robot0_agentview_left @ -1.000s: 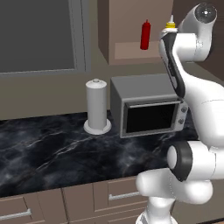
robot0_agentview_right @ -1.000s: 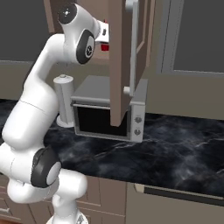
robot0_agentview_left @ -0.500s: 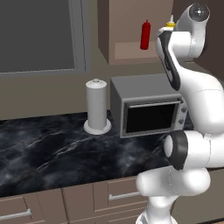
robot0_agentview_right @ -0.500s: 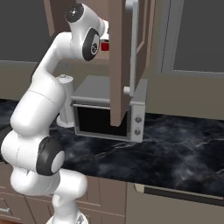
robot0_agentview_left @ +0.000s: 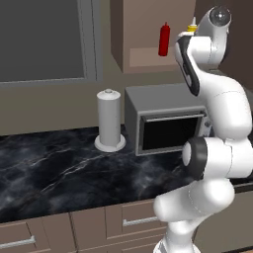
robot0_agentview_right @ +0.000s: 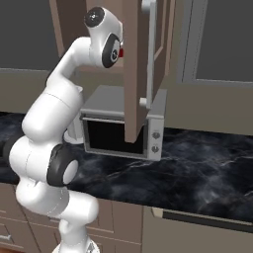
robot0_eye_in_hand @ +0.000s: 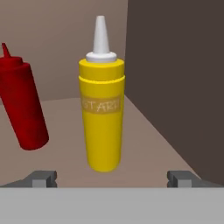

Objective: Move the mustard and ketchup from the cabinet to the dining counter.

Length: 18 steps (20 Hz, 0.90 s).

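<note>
— Where's the action?

— Up at the cabinet [robot0_agentview_left: 148, 34], door [robot0_agentview_right: 136, 69] swung open above the microwave [robot0_agentview_left: 165, 123] on the worktop [robot0_agentview_left: 59, 173]. The arm [robot0_agentview_left: 212, 99] reaches to its shelf.

— And the bottles?

— Mustard [robot0_eye_in_hand: 102, 109] upright on the shelf, dead ahead of the gripper [robot0_eye_in_hand: 111, 178]; ketchup [robot0_eye_in_hand: 19, 107] stands just left of it, apart.

— The pincer?

— Spread wide, holding nothing, its fingertips [robot0_eye_in_hand: 41, 177] short of the mustard.

Mustard [robot0_eye_in_hand: 101, 111] label band: faint letters "STAR" legible, rest cut off at edges.
</note>
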{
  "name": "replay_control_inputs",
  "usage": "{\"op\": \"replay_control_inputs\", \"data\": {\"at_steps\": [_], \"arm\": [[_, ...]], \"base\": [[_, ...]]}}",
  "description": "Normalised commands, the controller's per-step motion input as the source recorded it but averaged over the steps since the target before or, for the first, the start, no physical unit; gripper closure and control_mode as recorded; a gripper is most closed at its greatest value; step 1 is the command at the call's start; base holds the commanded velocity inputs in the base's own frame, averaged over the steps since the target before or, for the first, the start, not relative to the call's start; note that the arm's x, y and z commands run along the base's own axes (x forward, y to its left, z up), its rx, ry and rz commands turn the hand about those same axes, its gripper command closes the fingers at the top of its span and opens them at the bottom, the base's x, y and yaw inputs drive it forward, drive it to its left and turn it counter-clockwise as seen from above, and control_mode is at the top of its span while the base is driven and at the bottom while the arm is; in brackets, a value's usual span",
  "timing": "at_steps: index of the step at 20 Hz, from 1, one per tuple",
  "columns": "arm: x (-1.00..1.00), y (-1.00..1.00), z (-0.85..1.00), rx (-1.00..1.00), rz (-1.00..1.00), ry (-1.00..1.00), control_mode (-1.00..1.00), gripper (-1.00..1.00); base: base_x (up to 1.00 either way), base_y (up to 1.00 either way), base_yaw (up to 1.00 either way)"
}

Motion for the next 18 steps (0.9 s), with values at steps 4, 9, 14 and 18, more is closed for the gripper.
{"op": "replay_control_inputs", "data": {"at_steps": [4, 9, 14, 18], "arm": [[0.37, -0.05, -0.1, 0.0, 0.0, 0.0, -1.0, -1.0], [0.4, -0.08, -0.06, 0.0, 0.0, 0.03, -1.0, -1.0], [0.35, -0.08, 0.0, 0.0, 0.0, 0.0, -1.0, -1.0], [0.3, -0.03, 0.0, 0.0, 0.0, 0.0, -1.0, -1.0]], "base": [[0.0, 0.0, 0.0], [0.0, 0.0, 0.0], [0.0, 0.0, 0.0], [0.0, 0.0, 0.0]]}}
